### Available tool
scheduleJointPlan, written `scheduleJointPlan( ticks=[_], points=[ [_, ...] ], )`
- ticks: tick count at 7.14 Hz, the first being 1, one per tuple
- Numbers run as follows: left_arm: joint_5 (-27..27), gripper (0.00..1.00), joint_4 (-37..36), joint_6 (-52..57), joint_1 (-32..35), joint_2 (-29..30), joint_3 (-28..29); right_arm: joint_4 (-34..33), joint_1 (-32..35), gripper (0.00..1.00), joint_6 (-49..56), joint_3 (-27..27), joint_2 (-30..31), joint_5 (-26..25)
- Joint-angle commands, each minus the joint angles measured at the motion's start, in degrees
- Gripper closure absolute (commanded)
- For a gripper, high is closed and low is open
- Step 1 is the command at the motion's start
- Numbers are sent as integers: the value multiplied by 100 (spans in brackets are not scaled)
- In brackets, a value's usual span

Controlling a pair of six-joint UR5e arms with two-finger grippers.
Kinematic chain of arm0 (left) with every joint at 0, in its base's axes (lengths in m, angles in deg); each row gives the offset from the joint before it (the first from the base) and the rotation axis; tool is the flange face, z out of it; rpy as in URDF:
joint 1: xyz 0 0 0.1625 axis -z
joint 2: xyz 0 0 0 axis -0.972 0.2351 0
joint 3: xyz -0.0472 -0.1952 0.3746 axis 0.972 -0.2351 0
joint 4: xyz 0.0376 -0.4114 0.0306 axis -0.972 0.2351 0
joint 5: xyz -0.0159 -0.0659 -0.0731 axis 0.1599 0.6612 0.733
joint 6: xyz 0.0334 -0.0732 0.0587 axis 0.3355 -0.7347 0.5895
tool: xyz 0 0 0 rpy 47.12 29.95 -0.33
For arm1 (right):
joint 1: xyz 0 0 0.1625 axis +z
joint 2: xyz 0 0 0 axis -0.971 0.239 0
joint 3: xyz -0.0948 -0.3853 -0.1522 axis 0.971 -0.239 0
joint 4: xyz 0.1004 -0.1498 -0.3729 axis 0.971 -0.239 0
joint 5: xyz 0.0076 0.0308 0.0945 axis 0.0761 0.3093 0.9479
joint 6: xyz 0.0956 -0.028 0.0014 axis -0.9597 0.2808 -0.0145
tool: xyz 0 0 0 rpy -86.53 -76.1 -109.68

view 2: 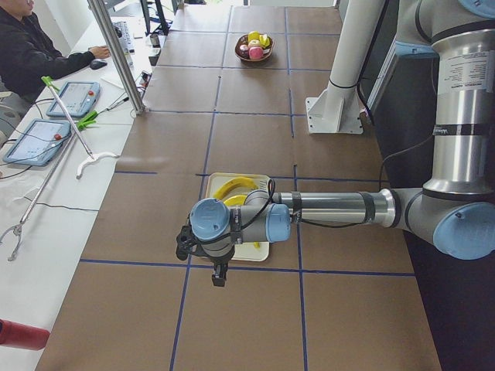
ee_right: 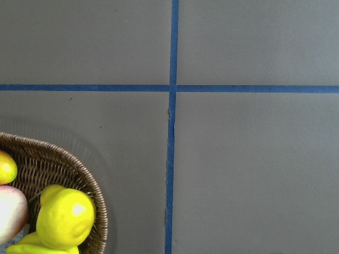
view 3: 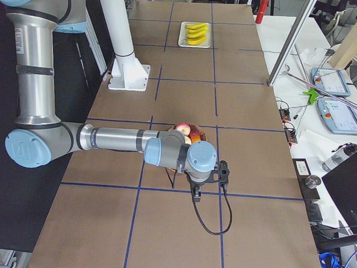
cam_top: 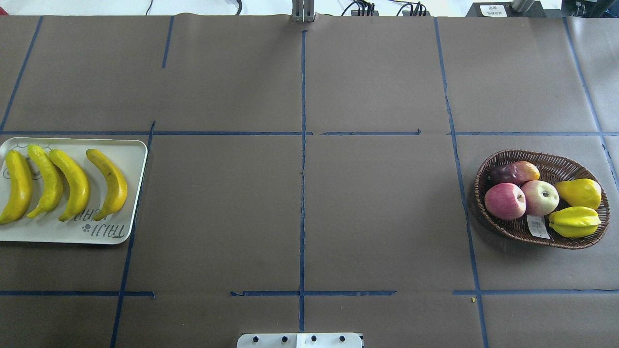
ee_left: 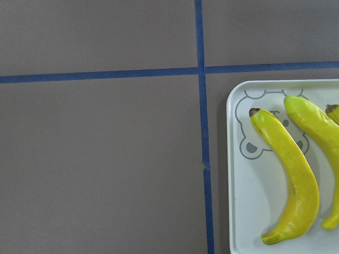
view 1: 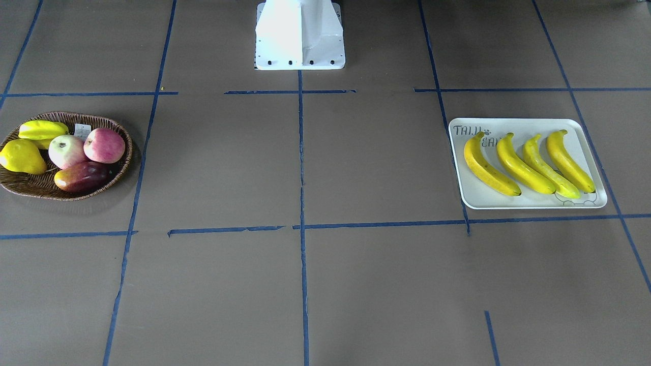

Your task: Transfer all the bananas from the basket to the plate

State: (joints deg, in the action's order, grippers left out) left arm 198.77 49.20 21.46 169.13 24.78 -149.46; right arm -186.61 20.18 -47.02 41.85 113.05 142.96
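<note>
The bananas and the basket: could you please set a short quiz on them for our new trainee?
1. How many bananas lie on the plate?
2. True or false: one banana lies in the basket.
3. Which yellow fruit lies beside the star fruit in the basket? A) pear B) lemon C) banana

Key: 1. four; 2. false; 3. A
</note>
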Motion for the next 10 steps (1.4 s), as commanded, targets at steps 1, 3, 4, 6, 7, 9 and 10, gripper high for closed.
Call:
scheduleJointPlan(
  ticks=[1,3,4,6,7,9,10],
  points=[
    [0,0,4,-4,0,-1,2,3,7,0,8,7,-22,-7],
    [0,0,4,-4,0,-1,2,3,15,0,8,16,-22,-7],
    [0,0,4,-4,0,-1,2,3,15,0,8,16,-13,-7],
    [0,0,13,5,0,-1,45,3,15,0,8,16,-48,-7],
    [0,0,13,5,-9,7,46,3,15,0,8,16,-57,-7],
    [0,0,13,5,-9,7,46,3,15,0,8,-2,-83,-16],
    [0,0,13,5,-9,7,46,3,15,0,-1,15,-92,-7]
  ],
)
